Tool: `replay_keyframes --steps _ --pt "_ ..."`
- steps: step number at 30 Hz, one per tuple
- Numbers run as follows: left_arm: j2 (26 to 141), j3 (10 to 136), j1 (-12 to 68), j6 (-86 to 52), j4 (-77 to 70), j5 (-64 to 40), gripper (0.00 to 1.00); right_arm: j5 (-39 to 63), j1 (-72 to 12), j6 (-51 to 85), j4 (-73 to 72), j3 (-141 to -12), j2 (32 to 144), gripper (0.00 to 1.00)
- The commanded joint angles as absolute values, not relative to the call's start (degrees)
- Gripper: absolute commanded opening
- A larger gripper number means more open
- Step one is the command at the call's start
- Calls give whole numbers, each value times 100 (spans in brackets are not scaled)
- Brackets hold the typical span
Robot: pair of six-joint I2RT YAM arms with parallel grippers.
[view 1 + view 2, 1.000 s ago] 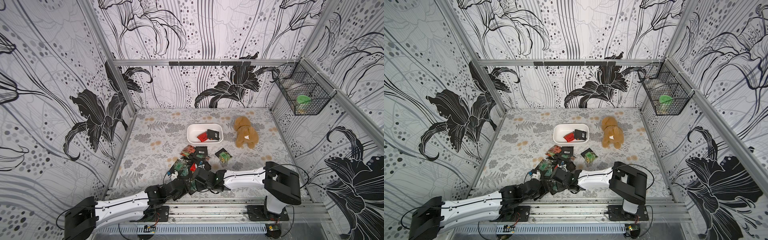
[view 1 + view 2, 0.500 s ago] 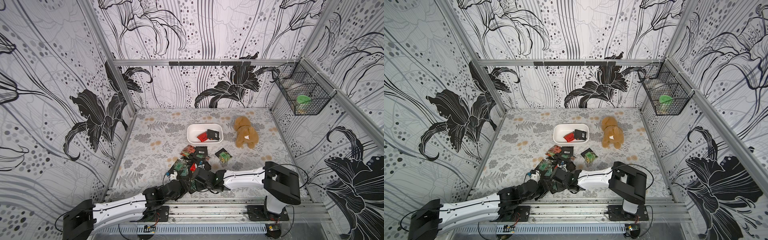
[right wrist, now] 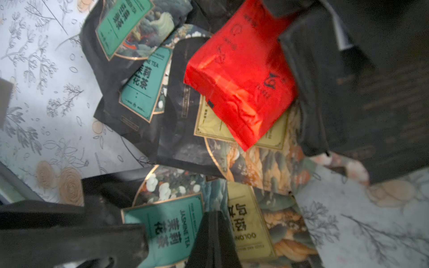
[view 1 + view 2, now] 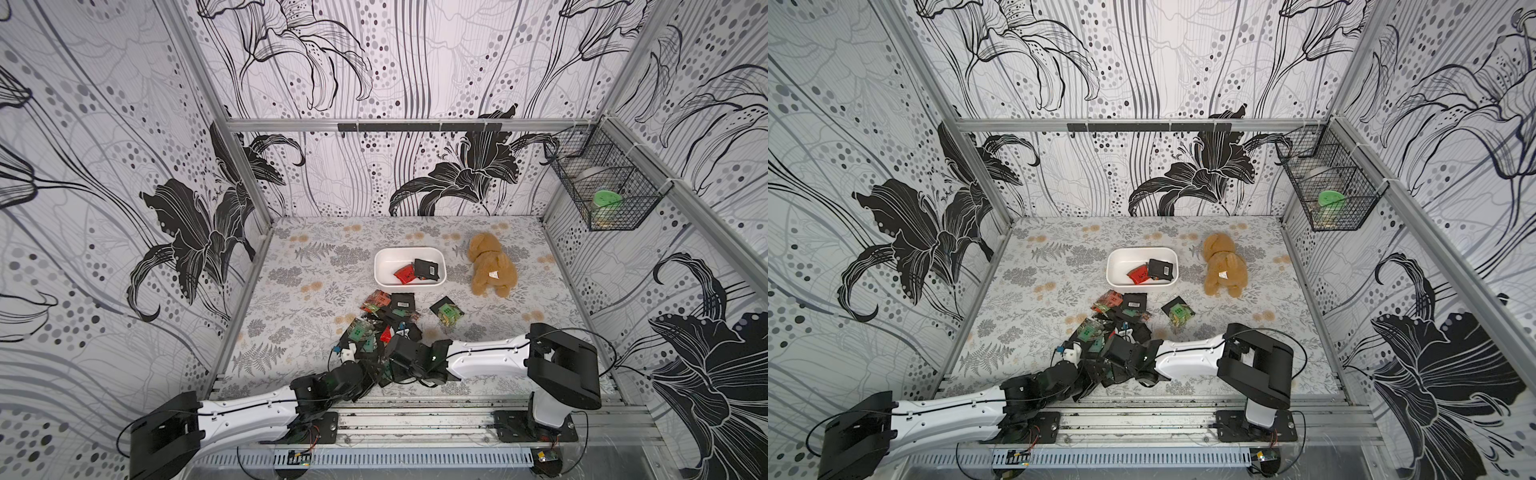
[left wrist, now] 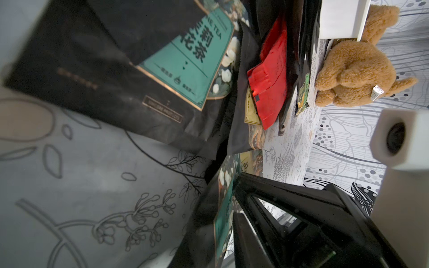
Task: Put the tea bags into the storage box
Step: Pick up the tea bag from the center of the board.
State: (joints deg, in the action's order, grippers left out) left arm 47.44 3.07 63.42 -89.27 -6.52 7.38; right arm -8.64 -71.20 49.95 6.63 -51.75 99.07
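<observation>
The tabletop [image 4: 291,307] wears a grey leaf print, with lily-patterned walls [image 4: 124,187] around it and a wire basket [image 4: 602,199] hung on one. Most tea bags [image 4: 374,328] lie heaped in front of the white box [image 4: 386,266]; two sit inside it, and the plush toy [image 4: 492,270] is near. My right tool [image 4: 395,348] is pressed together over the heap; of my left tool [image 4: 370,370] I cannot tell. The left wrist view catches toy and box, the right wrist view neither.
</observation>
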Motion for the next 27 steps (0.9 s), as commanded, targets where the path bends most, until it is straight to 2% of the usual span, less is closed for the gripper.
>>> replay_keyframes --steps 1,6,12,22,27 --pt "4851 395 6391 -8886 -984 730 21 -857 -7145 5036 754 -5075 9967 0" --pt "4922 455 6390 -8851 -931 694 11 -884 -7141 5017 739 -5029 9879 0" --pt "4704 672 6390 -8714 -70 719 2 -1061 -7144 4949 842 -4930 9596 2" --pt "4137 1290 6390 -8089 1520 703 0 -1880 -7070 4455 1607 -4824 8493 17" --pt "4167 2076 6390 -7418 2712 775 0 -1599 -6291 3820 1626 -4390 7694 19"
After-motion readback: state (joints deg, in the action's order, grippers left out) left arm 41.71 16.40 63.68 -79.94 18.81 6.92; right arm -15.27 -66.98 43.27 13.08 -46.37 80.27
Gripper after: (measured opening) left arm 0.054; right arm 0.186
